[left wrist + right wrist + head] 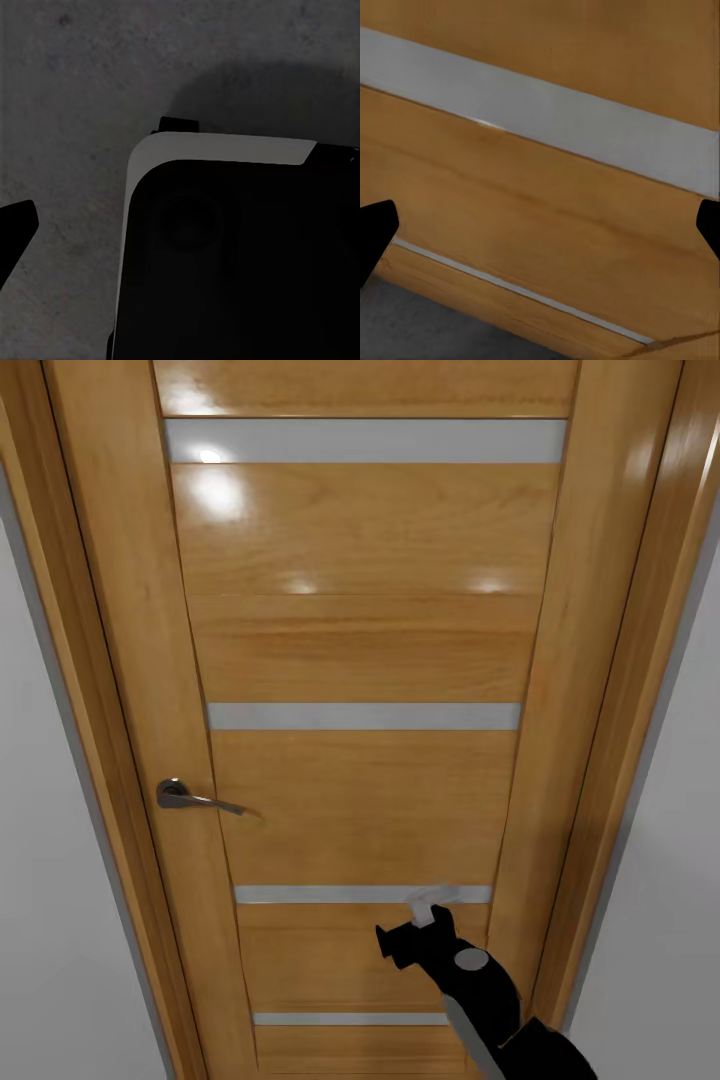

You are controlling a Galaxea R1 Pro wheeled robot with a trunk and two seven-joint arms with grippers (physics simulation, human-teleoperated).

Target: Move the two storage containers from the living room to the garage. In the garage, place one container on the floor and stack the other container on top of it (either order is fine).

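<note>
Facing the wood-panelled door (360, 660), we find its lever handle (195, 797) well left of the raised right gripper (432, 905), whose jaws stand wide and empty against a lower panel; left gripper's jaws undeterminable.

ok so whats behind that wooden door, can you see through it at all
No. The wood-panelled door is shut in its frame, and its grey strips look opaque, so whatever lies beyond is covered. In front of it only the lever handle and the right gripper show.
</note>
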